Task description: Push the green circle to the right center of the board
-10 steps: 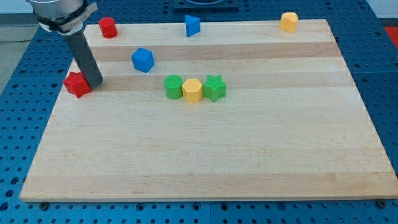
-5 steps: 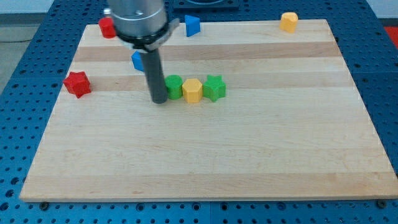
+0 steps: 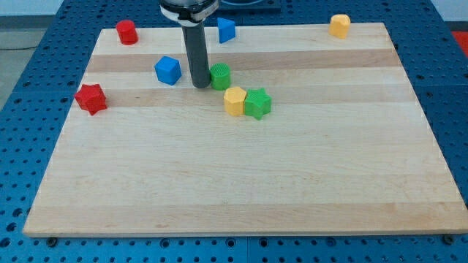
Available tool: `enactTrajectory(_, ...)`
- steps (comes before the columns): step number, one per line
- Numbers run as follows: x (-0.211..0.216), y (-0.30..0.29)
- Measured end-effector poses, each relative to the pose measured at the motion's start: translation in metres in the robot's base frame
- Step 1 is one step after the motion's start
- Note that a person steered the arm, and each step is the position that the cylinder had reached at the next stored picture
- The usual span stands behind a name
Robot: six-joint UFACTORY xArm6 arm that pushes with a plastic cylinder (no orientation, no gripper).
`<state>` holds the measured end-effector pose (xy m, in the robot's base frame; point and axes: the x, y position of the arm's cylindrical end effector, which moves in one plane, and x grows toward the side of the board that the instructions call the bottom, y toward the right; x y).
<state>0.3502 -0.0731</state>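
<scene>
green circle could slip off line

no jaws here, only my tip (image 3: 199,85), touching the green circle (image 3: 220,75) on its left, upper-middle of the surface (image 3: 241,183). an off-centre push may curl it into the yellow block (image 3: 235,101) and green star (image 3: 257,103).

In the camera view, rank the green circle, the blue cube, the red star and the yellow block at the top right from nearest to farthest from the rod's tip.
From my tip:
1. Green circle, touching on the view's right.
2. Blue cube, just to the left.
3. Red star, far left.
4. Yellow block, top right corner.

Rod upright, my tip (image 3: 199,85) on the board's upper-middle.
</scene>
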Motion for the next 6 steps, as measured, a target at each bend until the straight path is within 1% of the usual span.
enactTrajectory(2, -0.001, 0.097)
enactTrajectory(4, -0.031, 0.059)
enactTrajectory(5, -0.033, 0.089)
enactTrajectory(6, -0.033, 0.132)
